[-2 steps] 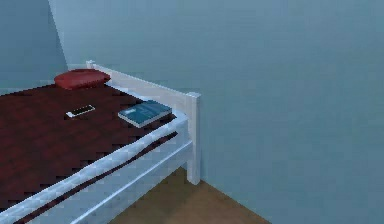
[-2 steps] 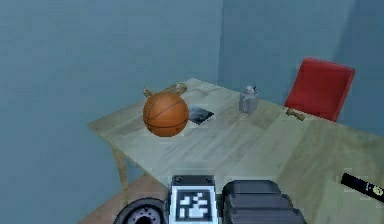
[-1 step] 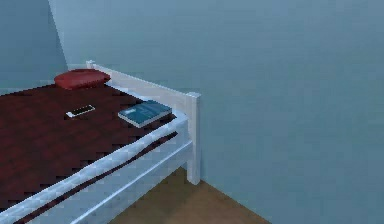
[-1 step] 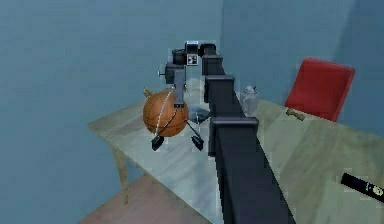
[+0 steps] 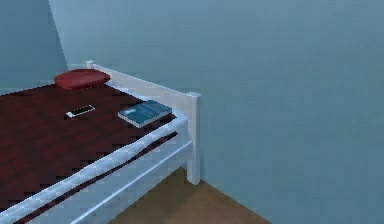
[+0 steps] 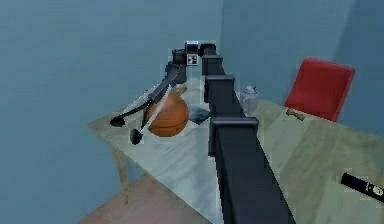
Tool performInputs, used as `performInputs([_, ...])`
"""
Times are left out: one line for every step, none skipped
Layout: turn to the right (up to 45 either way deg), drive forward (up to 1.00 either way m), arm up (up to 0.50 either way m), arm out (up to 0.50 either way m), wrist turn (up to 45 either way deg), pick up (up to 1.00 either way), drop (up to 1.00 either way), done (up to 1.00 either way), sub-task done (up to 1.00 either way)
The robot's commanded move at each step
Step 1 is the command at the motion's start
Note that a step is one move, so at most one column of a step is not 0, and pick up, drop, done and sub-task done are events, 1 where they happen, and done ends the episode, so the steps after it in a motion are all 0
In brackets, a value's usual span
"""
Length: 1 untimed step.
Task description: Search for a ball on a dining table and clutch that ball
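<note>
An orange ball rests on a pale dining table in the arm side view. The dark arm bar rises from the bottom edge across the table. At its far end, the gripper reaches down and left past the ball, toward the table's left corner. One thin finger crosses just beside the ball's upper left. Whether the gripper touches the ball or holds anything I cannot tell.
A red chair stands behind the table, with a clear glass and a black remote on the tabletop. In the forward view a white-framed bed carries a red pillow, a blue book and a small dark device, close to blue walls.
</note>
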Motion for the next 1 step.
performInputs([0.0,0.00,0.00,0.00,45.0,0.00,0.00,0.00,0.00])
